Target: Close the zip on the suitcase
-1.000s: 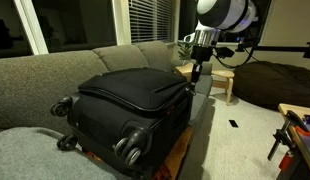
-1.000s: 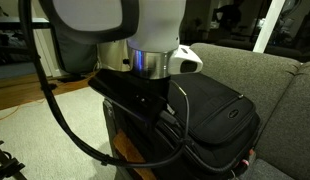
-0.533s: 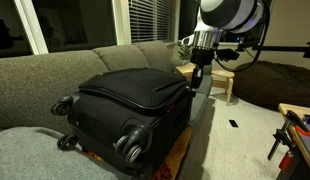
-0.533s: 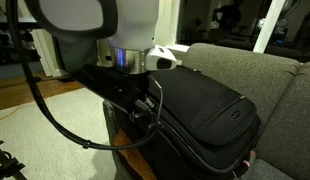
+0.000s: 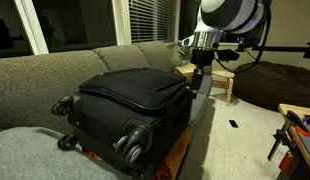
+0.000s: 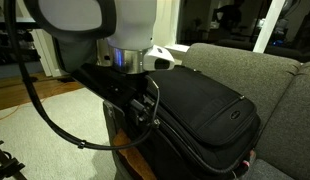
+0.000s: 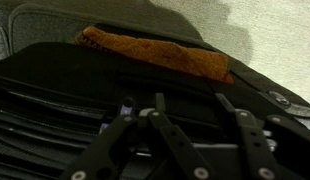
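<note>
The black suitcase (image 5: 135,95) lies flat with its wheels toward the camera, on the seat of a grey couch. It also shows in an exterior view (image 6: 210,110) and fills the wrist view (image 7: 55,90). The zip (image 5: 145,104) is a thin dark line round the lid edge; its pull is too small to see. My gripper (image 5: 198,82) hangs at the suitcase's far end, right at the lid's edge (image 6: 147,112). In the wrist view its fingers (image 7: 192,100) stand apart over the black fabric, with nothing visible between them.
The grey couch's back runs behind the suitcase. A small wooden stool (image 5: 223,78) and a dark beanbag (image 5: 280,80) stand beyond the gripper. A brown cloth shows past the suitcase's edge. Stands with gear are at the right edge (image 5: 290,135).
The arm shifted a little sideways along the suitcase's end between one second ago and half a second ago. Since then nothing has visibly moved.
</note>
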Controlling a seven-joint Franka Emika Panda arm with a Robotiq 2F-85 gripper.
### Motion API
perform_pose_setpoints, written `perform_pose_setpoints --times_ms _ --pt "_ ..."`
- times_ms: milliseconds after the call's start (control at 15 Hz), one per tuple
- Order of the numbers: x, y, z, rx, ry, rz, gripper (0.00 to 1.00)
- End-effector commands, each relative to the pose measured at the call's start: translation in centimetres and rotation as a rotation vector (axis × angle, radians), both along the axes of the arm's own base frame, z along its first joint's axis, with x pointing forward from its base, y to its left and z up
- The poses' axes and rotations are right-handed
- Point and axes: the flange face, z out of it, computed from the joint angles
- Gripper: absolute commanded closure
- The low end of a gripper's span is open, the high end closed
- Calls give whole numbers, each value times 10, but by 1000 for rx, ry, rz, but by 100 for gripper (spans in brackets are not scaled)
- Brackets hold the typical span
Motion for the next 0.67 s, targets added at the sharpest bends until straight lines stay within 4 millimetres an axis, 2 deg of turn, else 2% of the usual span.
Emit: perform_pose_setpoints --times_ms 0,133,200,600 --pt "-7 -14 11 -25 -16 -58 17" --pt "-8 -22 10 -25 -14 -83 4" --pt "-9 -25 9 -25 -11 -93 1" --pt "-13 -32 6 -10 0 -137 0"
